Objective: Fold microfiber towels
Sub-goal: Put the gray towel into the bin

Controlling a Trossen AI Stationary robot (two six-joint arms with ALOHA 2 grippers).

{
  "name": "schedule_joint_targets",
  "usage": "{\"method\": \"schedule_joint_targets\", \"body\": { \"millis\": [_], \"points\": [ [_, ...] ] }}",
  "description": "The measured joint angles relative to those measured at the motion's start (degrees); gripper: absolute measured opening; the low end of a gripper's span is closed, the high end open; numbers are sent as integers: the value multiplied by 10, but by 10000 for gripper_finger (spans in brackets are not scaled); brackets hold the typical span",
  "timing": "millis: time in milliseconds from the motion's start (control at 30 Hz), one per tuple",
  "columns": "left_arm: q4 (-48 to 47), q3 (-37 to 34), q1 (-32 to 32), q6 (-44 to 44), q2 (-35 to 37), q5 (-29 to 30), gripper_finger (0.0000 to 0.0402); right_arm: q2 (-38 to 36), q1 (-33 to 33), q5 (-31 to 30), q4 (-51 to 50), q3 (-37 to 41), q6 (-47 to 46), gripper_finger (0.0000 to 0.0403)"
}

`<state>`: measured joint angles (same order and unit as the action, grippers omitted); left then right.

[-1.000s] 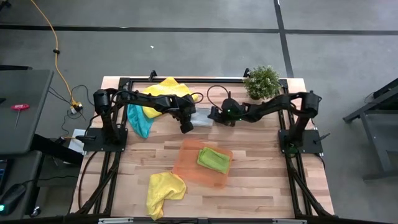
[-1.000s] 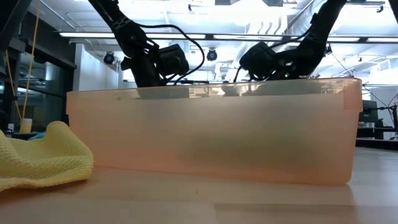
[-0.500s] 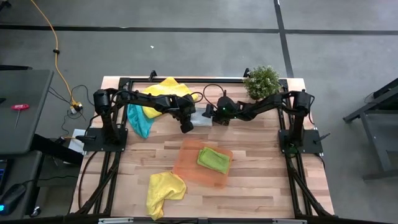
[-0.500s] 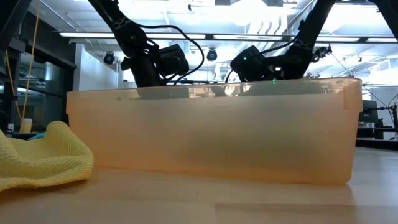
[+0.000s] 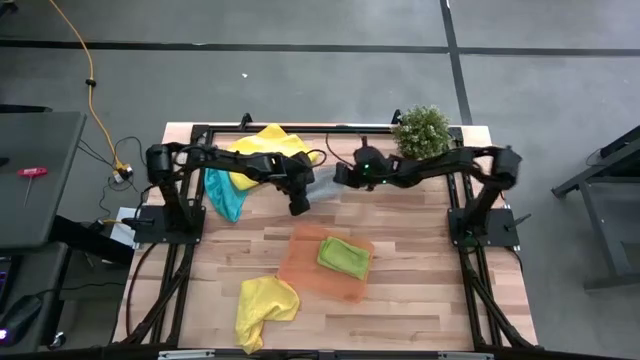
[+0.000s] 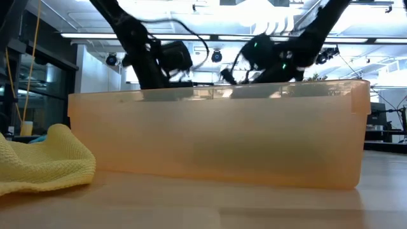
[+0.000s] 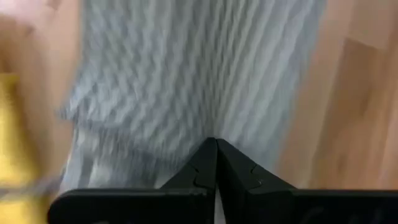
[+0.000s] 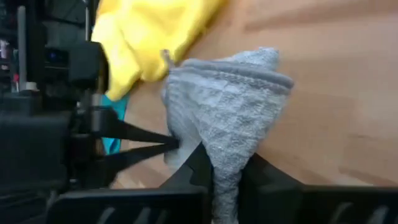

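Note:
A light grey towel point(image 5: 320, 185) lies between my two grippers at the table's far middle. My left gripper point(image 5: 299, 207) is shut at the towel's left end point(image 7: 205, 74). Coming from the right, my right gripper point(image 5: 338, 180) is shut on its right end point(image 8: 230, 106). Behind them a yellow towel point(image 5: 268, 142) lies crumpled over a teal towel point(image 5: 222, 195). A lime green towel point(image 5: 343, 257) lies folded in the orange tray point(image 5: 305, 270). Another yellow towel point(image 5: 265, 305) lies crumpled near the front edge. My left gripper has its shut fingertips point(image 8: 168, 144) at the grey towel's left edge point(image 7: 214, 127), pointing down; the fingers hide whether cloth is pinched between them. That end is raised off the table. My right gripper pinches a bunched fold at the towel's right end point(image 8: 227, 158) between its two fingers, slanting down from the table's right. The fold stands raised off the wood, and the cloth runs on toward my left gripper.
A potted plant point(image 5: 422, 130) stands at the far right corner, close behind my right arm. The orange tray's wall point(image 6: 216, 140) fills the low view, with the front yellow towel point(image 6: 44, 159) beside it. Bare wood shows right of the tray.
My right gripper has shut on the grey towel's right end, then risen a little toward the far edge. The towel's right end has bunched and come up with it; the left end has stayed by my left gripper.

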<state>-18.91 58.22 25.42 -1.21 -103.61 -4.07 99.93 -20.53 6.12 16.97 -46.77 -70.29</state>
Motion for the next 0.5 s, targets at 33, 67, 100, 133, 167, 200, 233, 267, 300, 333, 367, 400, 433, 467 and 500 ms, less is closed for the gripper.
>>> {"method": "schedule_joint_targets", "body": {
  "millis": [33,67,100,133,167,200,233,267,300,333,367,400,433,467,500],
  "points": [
    [-10,4,4,7,16,5,0,-17,-1,-6,-13,1,11,11],
    [-13,10,10,16,35,11,0,-35,-2,-14,-26,1,19,8],
    [-19,17,17,25,57,18,0,-56,-2,-17,-46,1,23,7],
    [-27,26,22,34,79,26,0,-76,-2,-20,-59,1,24,7],
    [-33,32,29,43,100,29,0,-98,-2,-20,-76,0,25,7],
    [-43,34,36,48,124,31,0,-118,1,-22,-98,0,32,5],
    [-51,35,41,51,150,32,0,-136,6,-26,-116,0,33,5],
    [-45,36,44,52,174,33,0,-154,12,-27,-134,0,31,5],
    [-38,37,49,49,199,33,0,-171,20,-30,-151,0,23,5],
    [-38,36,54,46,226,33,0,-186,29,-31,-165,0,16,4],
    [-34,36,59,45,250,33,0,-199,42,-36,-178,-2,7,3],
    [-30,35,64,44,272,35,0,-209,56,-42,-195,-7,-2,3],
    [-30,35,69,45,292,36,0,-216,71,-48,-217,-14,-12,3],
    [-27,34,73,44,311,40,0,-218,88,-54,-235,-26,-20,2],
    [-20,34,78,44,328,40,0,-218,104,-58,-254,-40,-28,2]
  ]
}}
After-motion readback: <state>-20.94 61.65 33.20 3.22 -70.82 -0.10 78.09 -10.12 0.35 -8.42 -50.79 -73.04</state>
